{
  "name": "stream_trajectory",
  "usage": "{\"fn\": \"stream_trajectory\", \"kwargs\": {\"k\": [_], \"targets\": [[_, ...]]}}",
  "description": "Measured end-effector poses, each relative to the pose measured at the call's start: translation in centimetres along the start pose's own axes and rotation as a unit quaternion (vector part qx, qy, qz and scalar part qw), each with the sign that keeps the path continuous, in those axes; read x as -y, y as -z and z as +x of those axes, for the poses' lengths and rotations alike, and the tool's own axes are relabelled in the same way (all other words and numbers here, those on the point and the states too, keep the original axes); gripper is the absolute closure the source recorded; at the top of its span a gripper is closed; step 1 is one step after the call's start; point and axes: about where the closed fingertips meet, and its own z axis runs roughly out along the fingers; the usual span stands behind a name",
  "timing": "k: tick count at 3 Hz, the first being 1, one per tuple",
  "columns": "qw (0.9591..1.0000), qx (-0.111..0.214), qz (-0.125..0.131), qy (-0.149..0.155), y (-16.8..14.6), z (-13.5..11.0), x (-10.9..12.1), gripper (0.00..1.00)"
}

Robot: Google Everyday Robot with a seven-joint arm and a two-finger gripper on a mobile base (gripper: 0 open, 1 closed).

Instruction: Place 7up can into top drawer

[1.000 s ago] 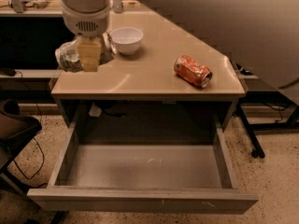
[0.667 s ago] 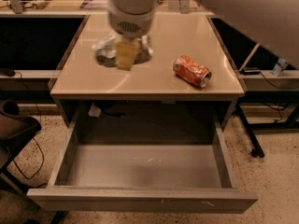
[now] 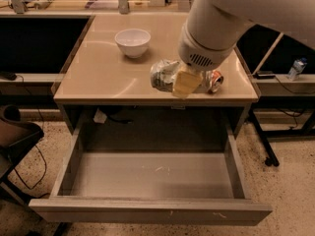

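Clasping one 7up can (image 3: 161, 75), gripper (image 3: 178, 80) hangs beside one orange can (image 3: 215, 80).

Speckled floor (image 3: 290, 191), beige table (image 3: 98, 77) — a dark chair (image 3: 19, 136), perhaps, at left — warm light.

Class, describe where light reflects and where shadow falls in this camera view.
Camera view: soft glare streaks the glossy beige tabletop near the white bowl; the gripper, holding the dented silver-green 7up can above the table's front edge; dark shadow fills the recess behind the open grey top drawer.
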Motion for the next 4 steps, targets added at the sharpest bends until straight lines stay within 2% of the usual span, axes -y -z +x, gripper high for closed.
{"fn": "stream_trajectory", "kwargs": {"k": [1,2,3,4], "targets": [[1.0000,0.001,0.001,0.000,0.1,-0.1,0.1,1.00],[0.9998,0.001,-0.020,-0.007,-3.4,0.1,-2.7,1.00],[0.9931,0.002,-0.094,-0.070,-13.1,1.1,-9.2,1.00],[0.9758,-0.021,-0.167,-0.139,-23.0,4.3,-15.8,1.00]]}}
